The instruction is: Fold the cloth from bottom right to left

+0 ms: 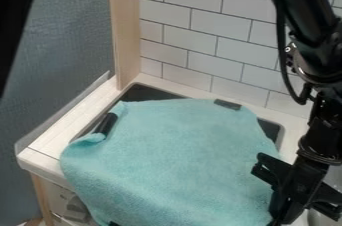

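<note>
The black gripper (286,214) hangs low at the bottom right, against the right edge of the cloth near its bottom right part. Whether it holds any fabric cannot be made out. The teal cloth (177,155) lies spread over the sink and counter, draping over the front edge at the bottom. Its upper left edge is curled up beside a dark piece (105,124). Another dark piece (228,104) lies at its top edge.
Dark sink parts (150,93) show behind the cloth and at its right. The white counter rim (63,125) runs along the left, by a wooden post (125,30). A tiled wall (200,35) stands behind. Stove-style knobs (77,207) sit below the front edge.
</note>
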Controlling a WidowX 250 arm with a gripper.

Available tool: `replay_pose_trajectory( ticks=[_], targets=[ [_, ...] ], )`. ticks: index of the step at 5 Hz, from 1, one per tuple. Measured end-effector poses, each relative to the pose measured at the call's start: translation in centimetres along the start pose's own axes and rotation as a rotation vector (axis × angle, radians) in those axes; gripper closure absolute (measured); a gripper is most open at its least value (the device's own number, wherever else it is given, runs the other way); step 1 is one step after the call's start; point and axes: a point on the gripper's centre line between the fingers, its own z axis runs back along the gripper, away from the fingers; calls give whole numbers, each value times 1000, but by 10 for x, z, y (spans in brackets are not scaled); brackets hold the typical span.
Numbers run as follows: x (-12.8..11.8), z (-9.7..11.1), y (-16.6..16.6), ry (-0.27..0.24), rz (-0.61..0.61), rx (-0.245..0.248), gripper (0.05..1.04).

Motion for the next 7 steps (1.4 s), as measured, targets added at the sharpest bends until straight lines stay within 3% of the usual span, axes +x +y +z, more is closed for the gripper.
replay_pose_trajectory(
  ticks=[3, 4, 6, 7],
  targets=[
    [-7, 39, -8, 65, 35, 41, 1029],
    [-12, 45, -22, 44, 73, 27, 1029],
    [-33, 73, -68, 67, 188, 26, 1029],
    [-41, 73, -94, 47, 232, 23, 1029]
  ],
)
